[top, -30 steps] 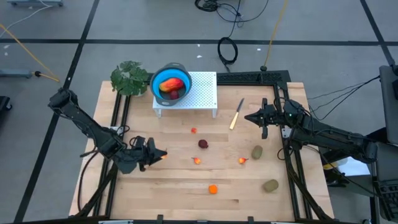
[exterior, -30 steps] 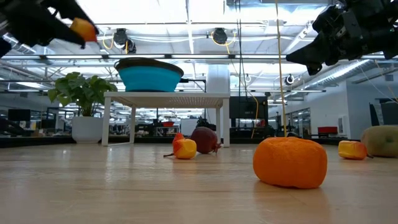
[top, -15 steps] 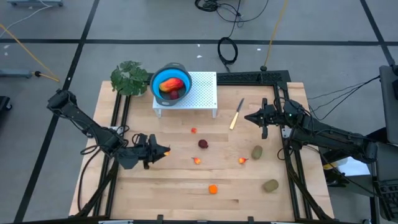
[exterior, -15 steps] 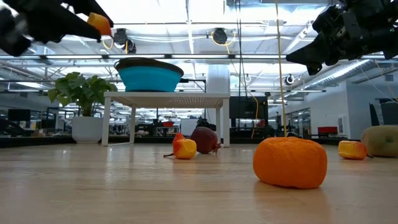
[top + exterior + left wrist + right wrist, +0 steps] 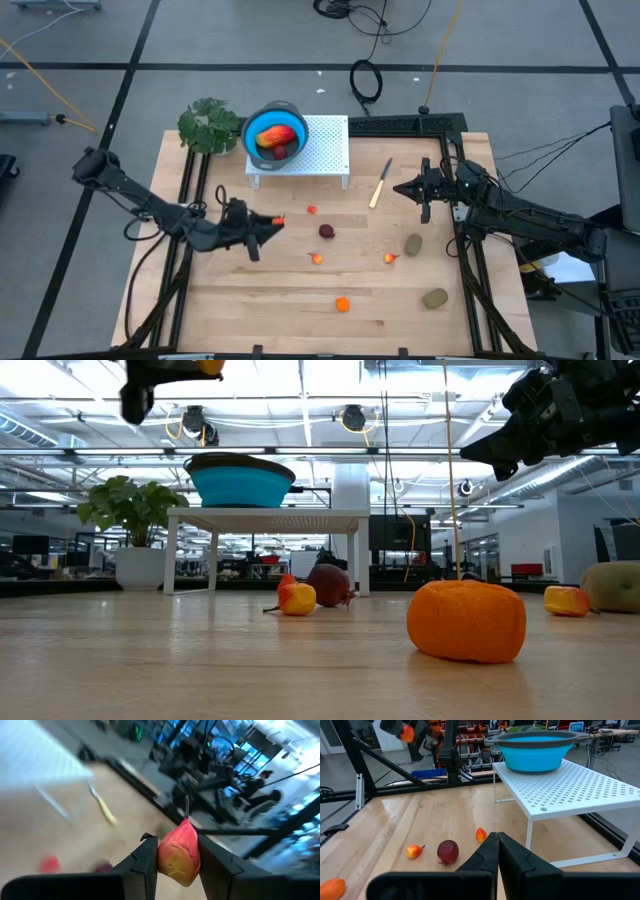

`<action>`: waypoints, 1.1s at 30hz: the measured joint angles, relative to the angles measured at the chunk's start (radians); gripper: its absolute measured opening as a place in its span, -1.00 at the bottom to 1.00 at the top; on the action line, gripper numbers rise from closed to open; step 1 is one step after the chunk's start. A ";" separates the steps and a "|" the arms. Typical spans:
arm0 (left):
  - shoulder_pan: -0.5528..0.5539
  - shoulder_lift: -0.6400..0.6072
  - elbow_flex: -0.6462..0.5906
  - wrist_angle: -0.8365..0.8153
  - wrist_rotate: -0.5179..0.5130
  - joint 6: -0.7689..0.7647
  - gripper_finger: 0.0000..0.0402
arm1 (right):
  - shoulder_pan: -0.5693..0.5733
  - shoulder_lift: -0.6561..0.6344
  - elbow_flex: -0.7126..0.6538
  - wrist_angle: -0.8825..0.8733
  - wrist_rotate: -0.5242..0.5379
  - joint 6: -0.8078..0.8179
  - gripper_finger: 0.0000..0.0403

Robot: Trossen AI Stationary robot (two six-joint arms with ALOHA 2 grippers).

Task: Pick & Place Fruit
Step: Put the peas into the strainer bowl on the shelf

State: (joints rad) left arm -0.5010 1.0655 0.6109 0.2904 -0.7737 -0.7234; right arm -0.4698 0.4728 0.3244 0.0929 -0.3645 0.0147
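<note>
Left wrist view shows a small red-and-yellow toy fruit with a dark stem (image 5: 179, 852) pinched between the two dark fingers (image 5: 145, 860) of the left end effector (image 5: 268, 222), which is partly closed around it and carries it clear of the pale wooden bench (image 5: 280, 300). From above, that end effector sits over the left half of the bench, in front of the white perforated stand (image 5: 325, 145) and near a tiny orange-red bit (image 5: 312, 210) lying on the wood. On the stand rests a blue round bowl (image 5: 252, 132) that holds a longer red-orange piece (image 5: 280, 134) and a dark red ball (image 5: 280, 152). Loose on the bench lie another dark red ball (image 5: 327, 231), two small orange-red pieces (image 5: 317, 258) (image 5: 389, 258), an orange ball (image 5: 343, 304) toward the front edge, and two olive-brown ovals (image 5: 413, 244) (image 5: 434, 298) on the right side. A slim pale-handled knife (image 5: 380, 185) lies just right of the stand, and a green leafy plant (image 5: 208, 124) stands at the bowl's left. The right end effector (image 5: 404, 187) hovers beside the knife with its fingers (image 5: 492, 852) pressed fully together and nothing between them.
</note>
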 joint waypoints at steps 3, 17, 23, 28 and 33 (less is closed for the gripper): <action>0.044 0.000 0.010 0.011 -0.023 0.164 -0.43 | 0.000 0.000 0.000 0.000 0.000 0.000 -1.00; 0.389 0.000 0.213 -0.182 -0.053 0.793 -0.43 | 0.000 0.000 0.000 0.000 0.000 0.000 -1.00; 0.574 0.000 0.283 -0.323 0.102 0.821 -0.43 | 0.000 0.000 0.000 0.000 0.000 0.000 -1.00; 0.701 0.015 0.320 -0.412 0.211 0.820 -0.43 | 0.000 0.000 0.000 0.000 0.000 0.000 -1.00; 0.800 0.046 0.345 -0.459 0.351 0.818 -0.43 | 0.000 0.000 0.000 0.000 0.000 0.000 -1.00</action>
State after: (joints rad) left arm 0.2989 1.1117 0.9556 -0.1682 -0.4224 0.0950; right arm -0.4698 0.4728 0.3244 0.0929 -0.3645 0.0143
